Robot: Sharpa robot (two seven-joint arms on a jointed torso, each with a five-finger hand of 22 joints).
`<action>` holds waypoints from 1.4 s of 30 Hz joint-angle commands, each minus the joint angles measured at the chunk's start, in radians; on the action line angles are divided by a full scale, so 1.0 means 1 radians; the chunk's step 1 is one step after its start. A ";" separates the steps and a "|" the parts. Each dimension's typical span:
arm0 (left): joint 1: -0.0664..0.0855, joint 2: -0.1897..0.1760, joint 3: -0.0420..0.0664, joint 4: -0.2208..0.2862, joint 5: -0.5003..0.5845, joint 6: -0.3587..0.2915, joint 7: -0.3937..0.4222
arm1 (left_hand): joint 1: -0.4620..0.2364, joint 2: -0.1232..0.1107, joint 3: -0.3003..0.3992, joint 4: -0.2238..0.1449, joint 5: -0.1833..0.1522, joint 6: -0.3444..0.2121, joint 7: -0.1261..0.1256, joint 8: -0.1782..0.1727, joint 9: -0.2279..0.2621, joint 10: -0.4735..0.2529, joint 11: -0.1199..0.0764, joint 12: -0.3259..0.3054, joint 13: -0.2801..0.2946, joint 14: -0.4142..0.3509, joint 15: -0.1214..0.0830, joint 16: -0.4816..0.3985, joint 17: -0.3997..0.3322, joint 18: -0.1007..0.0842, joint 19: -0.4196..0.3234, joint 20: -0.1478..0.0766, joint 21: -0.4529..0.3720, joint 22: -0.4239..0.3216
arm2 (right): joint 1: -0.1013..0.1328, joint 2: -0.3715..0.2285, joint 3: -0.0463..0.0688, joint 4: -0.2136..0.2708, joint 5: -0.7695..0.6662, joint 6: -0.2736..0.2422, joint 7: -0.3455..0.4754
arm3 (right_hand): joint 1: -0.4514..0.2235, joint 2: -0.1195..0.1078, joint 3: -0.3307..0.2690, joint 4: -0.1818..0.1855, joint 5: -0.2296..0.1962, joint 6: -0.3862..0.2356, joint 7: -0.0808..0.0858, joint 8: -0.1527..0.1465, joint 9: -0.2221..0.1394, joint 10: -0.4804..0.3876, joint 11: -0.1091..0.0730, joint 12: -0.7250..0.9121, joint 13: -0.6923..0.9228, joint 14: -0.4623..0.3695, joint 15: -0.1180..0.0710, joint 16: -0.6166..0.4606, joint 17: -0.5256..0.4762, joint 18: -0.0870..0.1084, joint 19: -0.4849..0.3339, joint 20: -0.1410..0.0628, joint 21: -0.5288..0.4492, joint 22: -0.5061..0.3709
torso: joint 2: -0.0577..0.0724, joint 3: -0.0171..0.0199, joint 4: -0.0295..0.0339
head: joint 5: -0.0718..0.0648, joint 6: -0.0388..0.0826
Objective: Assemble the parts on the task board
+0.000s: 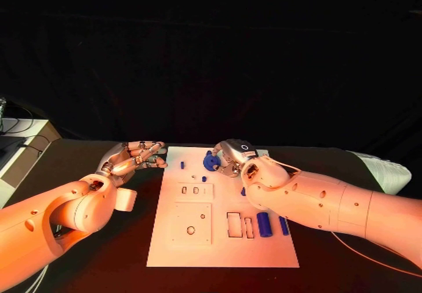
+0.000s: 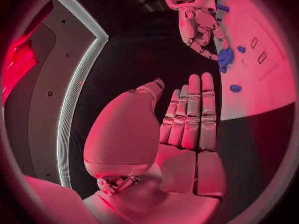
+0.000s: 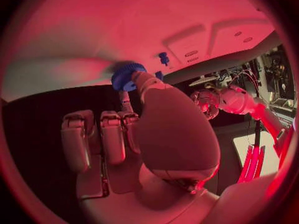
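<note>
The white task board point(image 1: 227, 253) lies in the middle of the table. My right hand point(image 1: 232, 157) is over the board's far edge and pinches a round blue toothed gear point(image 1: 211, 162) between thumb and a finger; the gear point(image 3: 127, 76) shows at the fingertips of that hand point(image 3: 146, 129). My left hand point(image 1: 133, 157) hovers just off the board's far left corner, fingers slightly curled and close together, holding nothing; its flat palm point(image 2: 187, 122) faces the gear point(image 2: 225, 57). A blue cylinder point(image 1: 264, 224) and a thin blue rod point(image 1: 283, 226) lie on the board's right side.
Small blue pegs point(image 1: 182, 165) point(image 1: 204, 179) stand near the board's far left part. Rectangular and round recesses point(image 1: 236, 224) are cut in the board's near half. A white object point(image 1: 387, 174) sits at the table's right edge, and a shelf point(image 1: 26, 143) stands at the left.
</note>
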 commanded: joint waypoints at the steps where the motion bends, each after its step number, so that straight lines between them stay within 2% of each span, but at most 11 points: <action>1: 0.000 0.004 0.001 0.001 -0.005 0.020 0.007 | -0.002 -0.003 -0.001 -0.007 0.001 -0.001 0.005 -0.002 0.002 -0.004 0.001 0.000 0.001 -0.007 -0.001 0.006 0.002 0.002 -0.006 0.003 0.005 0.001 | -0.005 0.011 0.000 -0.013 -0.029 -0.026 -0.008 | -0.002 -0.009 0.006 0.001 -0.005 0.008 -0.001 -0.001 0.002 0.103 -0.008 0.002 0.263 0.099 -0.005 0.003 0.239 -0.007 0.105 -0.002 0.005 0.263 | 0.001 -0.0015 0.0000 | 0.000 -0.002; 16: 0.000 0.008 0.001 -0.002 -0.007 0.021 0.006 | -0.002 -0.003 -0.001 -0.007 0.001 -0.001 0.005 -0.002 0.002 -0.004 0.001 0.000 0.001 -0.007 -0.001 0.006 0.002 0.002 -0.006 0.003 0.005 0.001 | -0.012 0.038 0.000 -0.028 -0.028 -0.033 -0.003 | -0.002 -0.010 0.007 0.001 -0.006 0.008 -0.001 -0.001 0.002 0.103 -0.008 0.002 0.263 0.098 -0.005 0.003 0.238 -0.007 0.105 -0.002 0.005 0.263 | -0.001 -0.0007 -0.0009 | 0.006 -0.007; 29: 0.000 0.007 0.001 -0.001 -0.008 0.022 0.004 | -0.003 -0.003 -0.001 -0.008 0.001 0.002 0.006 -0.001 0.003 -0.001 0.001 0.001 0.001 -0.008 -0.001 0.006 0.005 0.002 -0.007 0.003 0.006 0.002 | -0.015 0.039 0.000 -0.023 -0.012 0.003 0.011 | -0.002 -0.012 0.012 -0.002 -0.009 0.009 0.000 -0.003 0.002 0.103 -0.008 0.002 0.263 0.099 -0.005 0.003 0.239 -0.007 0.105 -0.002 0.005 0.263 | -0.001 0.0001 -0.0013 | 0.009 -0.012; 42: 0.000 0.007 0.001 -0.002 -0.008 0.023 0.002 | -0.003 -0.003 -0.001 -0.008 0.001 0.002 0.007 -0.001 0.003 -0.002 0.001 0.000 0.001 -0.008 -0.001 0.007 0.006 0.002 -0.008 0.003 0.007 0.003 | -0.016 0.037 0.000 -0.011 -0.009 -0.010 0.013 | -0.003 -0.013 0.013 -0.002 -0.009 0.009 0.000 -0.004 0.002 0.103 -0.008 0.002 0.263 0.099 -0.005 0.003 0.240 -0.007 0.105 -0.002 0.005 0.263 | -0.001 -0.0001 -0.0005 | 0.010 -0.014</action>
